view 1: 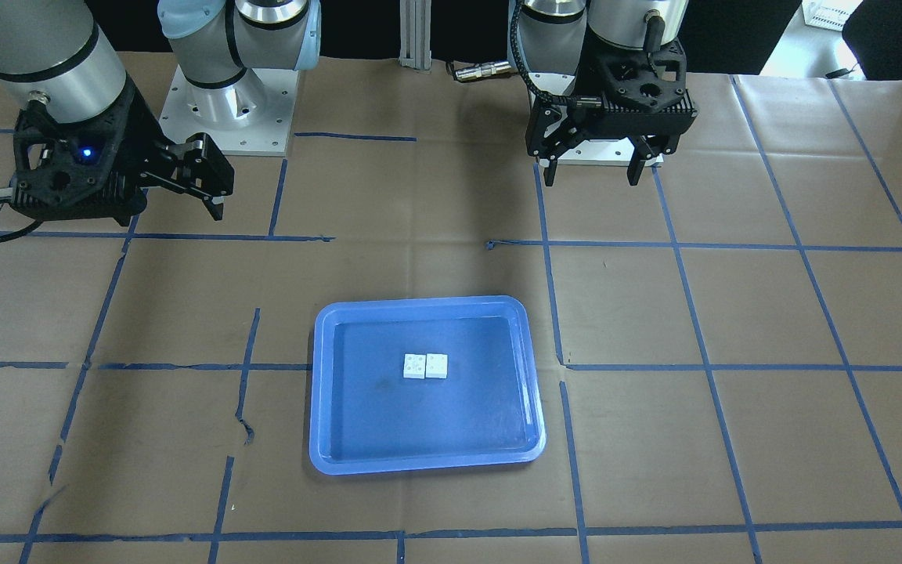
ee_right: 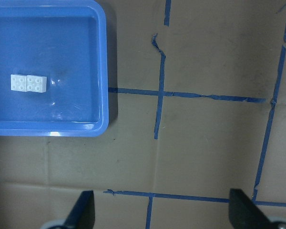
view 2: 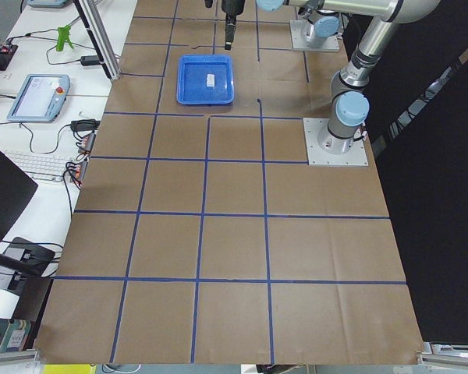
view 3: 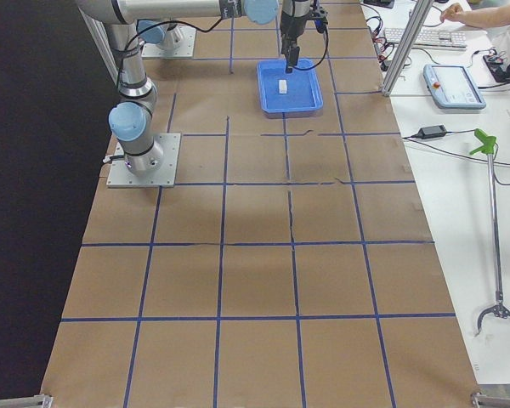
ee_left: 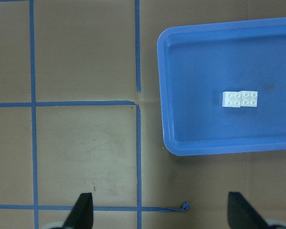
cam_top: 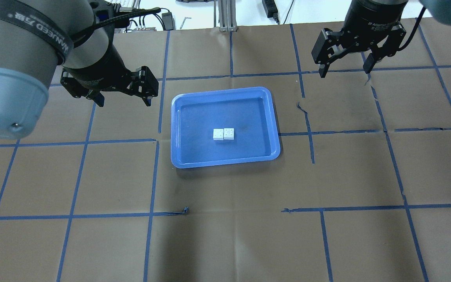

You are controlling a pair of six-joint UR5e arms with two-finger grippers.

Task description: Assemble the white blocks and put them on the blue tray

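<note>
While the near edge of the desk [view 1: 733, 439] shows only brown paper crossed by blue tape lines, the blue tray [view 1: 427, 464] lies a little further in, flat and about midway between the two arms. On its glossy floor, close to the centre, sit the white blocks [view 1: 425, 366], studs up, side by side with their facing walls touching. They look level with each other and not stacked, so I judge the joining step is not done, though they are already on the tray.

These bricks should be very light, stiff and smooth-walled, and the shiny tray floor will likely let them skid if nudged. The best hold looks to be across two opposite flat side walls, below the studs. Since the blocks touch, only the walls that run across the seam and the outer ends are free to pinch.

Further back, the left pincer [view 1: 592, 178] hangs above the desk with its fingers spread wide and nothing between them. The right pincer [cam_top: 345, 71] is likewise spread and empty, well apart from the tray on the other side
</note>
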